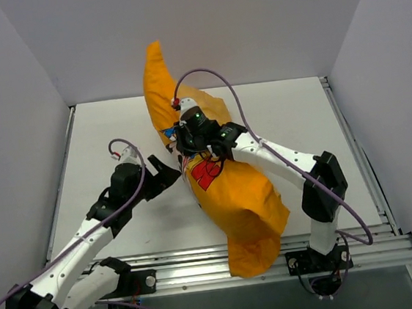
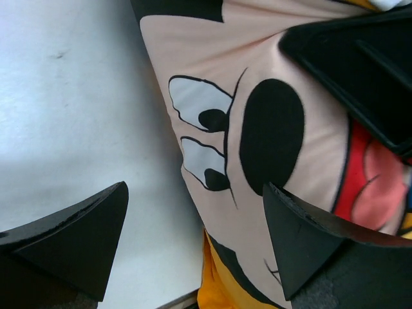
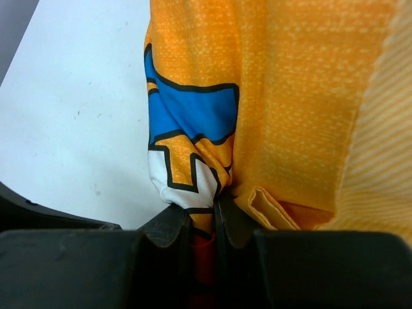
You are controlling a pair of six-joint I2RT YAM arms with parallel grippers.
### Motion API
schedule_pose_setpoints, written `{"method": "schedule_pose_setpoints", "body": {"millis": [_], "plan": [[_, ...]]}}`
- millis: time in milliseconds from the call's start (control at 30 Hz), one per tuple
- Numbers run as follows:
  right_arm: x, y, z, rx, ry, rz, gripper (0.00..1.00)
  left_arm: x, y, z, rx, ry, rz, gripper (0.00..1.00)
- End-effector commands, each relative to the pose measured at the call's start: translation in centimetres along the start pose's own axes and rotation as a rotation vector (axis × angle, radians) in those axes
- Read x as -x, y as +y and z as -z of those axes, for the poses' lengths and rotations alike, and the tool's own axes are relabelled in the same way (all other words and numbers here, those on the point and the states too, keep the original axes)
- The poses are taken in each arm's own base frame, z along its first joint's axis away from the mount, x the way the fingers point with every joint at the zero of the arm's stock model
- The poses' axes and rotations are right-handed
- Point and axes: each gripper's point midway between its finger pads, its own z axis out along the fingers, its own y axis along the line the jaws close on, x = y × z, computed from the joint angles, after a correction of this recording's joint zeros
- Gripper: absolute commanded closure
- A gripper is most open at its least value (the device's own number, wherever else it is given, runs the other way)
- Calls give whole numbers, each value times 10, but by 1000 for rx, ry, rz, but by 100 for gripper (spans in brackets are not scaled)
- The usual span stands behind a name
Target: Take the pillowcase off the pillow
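The orange pillowcase (image 1: 247, 194) lies diagonally from the back centre of the table to the front rail, still plump with filling. The white pillow is hidden inside it. My right gripper (image 1: 188, 143) is shut on a pinched fold of the printed cloth; in the right wrist view the fold (image 3: 193, 187) sits between the closed fingertips of the gripper (image 3: 203, 222). My left gripper (image 1: 169, 169) is open at the case's left edge. In the left wrist view it (image 2: 193, 238) straddles that edge, one finger (image 2: 309, 238) over the Mickey face (image 2: 270, 77), the other (image 2: 77, 238) over the table.
The white table (image 1: 108, 135) is walled on three sides. An aluminium rail (image 1: 188, 263) runs along the front edge, and the case's front end hangs over it. Purple cables loop above both arms.
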Motion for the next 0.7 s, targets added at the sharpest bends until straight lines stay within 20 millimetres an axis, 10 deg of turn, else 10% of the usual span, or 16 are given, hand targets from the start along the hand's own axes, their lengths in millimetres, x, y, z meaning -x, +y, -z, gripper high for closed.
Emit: {"method": "schedule_pose_setpoints", "body": {"millis": [0, 233, 400, 667], "plan": [[-31, 19, -9, 0, 105, 0, 100, 1, 29, 18, 88, -42, 75, 6], [-57, 82, 0, 185, 185, 59, 61, 18, 40, 85, 138, -152, 68, 6], [-13, 126, 46, 307, 82, 85, 49, 37, 26, 136, 147, -201, 10, 6], [21, 135, 96, 334, -5, 115, 35, 59, 10, 176, 145, -262, -38, 6]]}}
